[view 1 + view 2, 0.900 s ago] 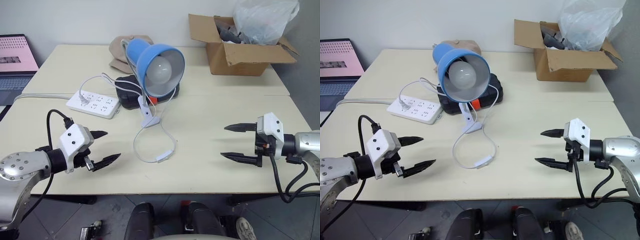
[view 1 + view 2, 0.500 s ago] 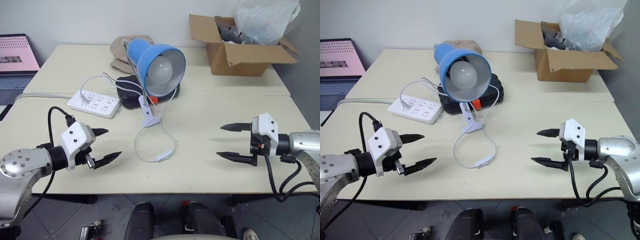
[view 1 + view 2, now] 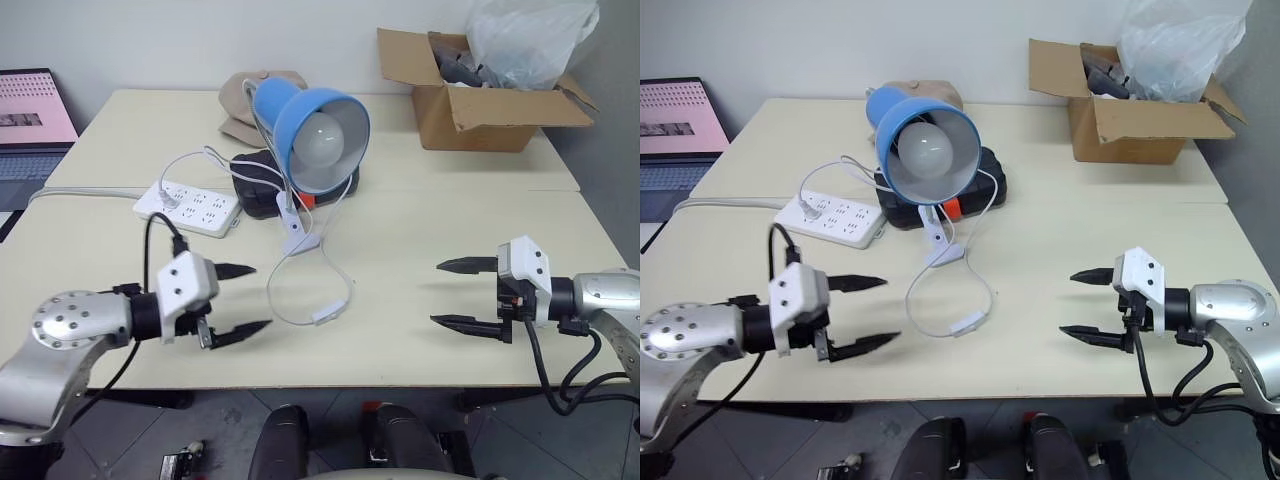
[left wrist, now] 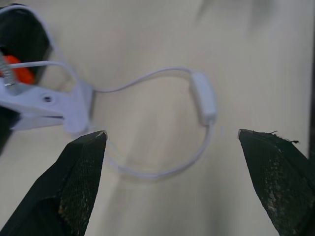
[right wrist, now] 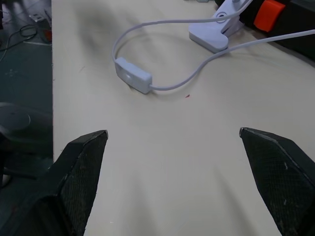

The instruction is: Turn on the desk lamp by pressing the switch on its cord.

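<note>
I had the lamp [image 3: 318, 125] at the middle of the table [image 3: 420, 250], its blue shade and bulb tilted toward me on a black base, the bulb unlit. Its thin white cord [image 3: 340, 272] ran down past a white clip [image 3: 296, 238] and curled into a loop on the bare tabletop, and the switch [image 3: 325, 315] lay at the near end of that loop, flat on the wood with nothing resting on it. My left gripper [image 3: 243, 300] hung just to the left of the loop with its two black fingers spread wide, holding nothing; through its wrist camera the switch [image 4: 204, 97] sat between the fingertips but farther off, not touched. My right gripper [image 3: 455, 294] was well apart on the other side, fingers also spread and empty, pointing across toward the switch. A white power strip [image 3: 188, 206] lay left of the lamp base, a cardboard box [image 3: 470, 105] with a plastic bag [image 3: 530, 40] stood at the far right corner, a beige cloth [image 3: 245, 100] sat behind the lamp, and a laptop [image 3: 30, 120] glowed pink off to the left.
</note>
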